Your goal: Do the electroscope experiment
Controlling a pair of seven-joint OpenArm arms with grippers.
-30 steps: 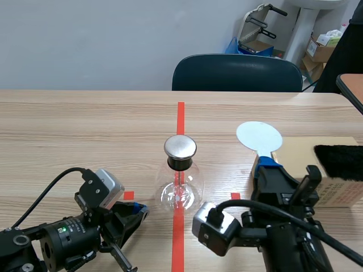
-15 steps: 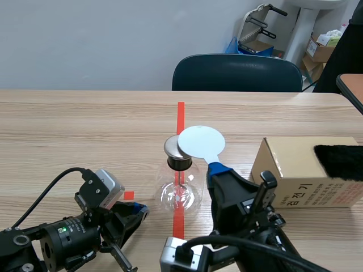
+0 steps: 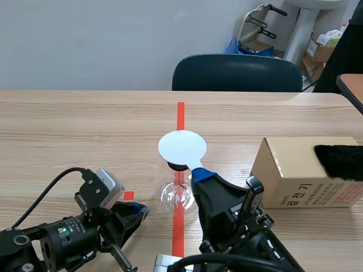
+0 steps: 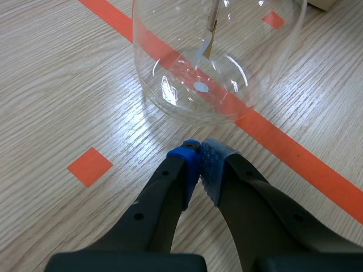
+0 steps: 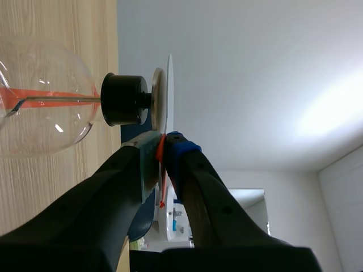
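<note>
My right claw (image 3: pixel 202 175), clamped on the white disc (image 3: pixel 182 148) by its handle, holds it at the metal cap (image 5: pixel 155 96) of the electroscope (image 3: pixel 171 195) in mid-frame, so I judge the charging touch is under way and reading the leaves is left to do; my left claw (image 3: pixel 140 210) rests closed and empty, lower left.

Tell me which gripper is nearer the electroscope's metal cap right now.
Right. The right gripper, shut on the white disc, holds the disc right at the metal cap, just above it. The left gripper sits shut, low by the glass flask base, well below the cap.
</note>
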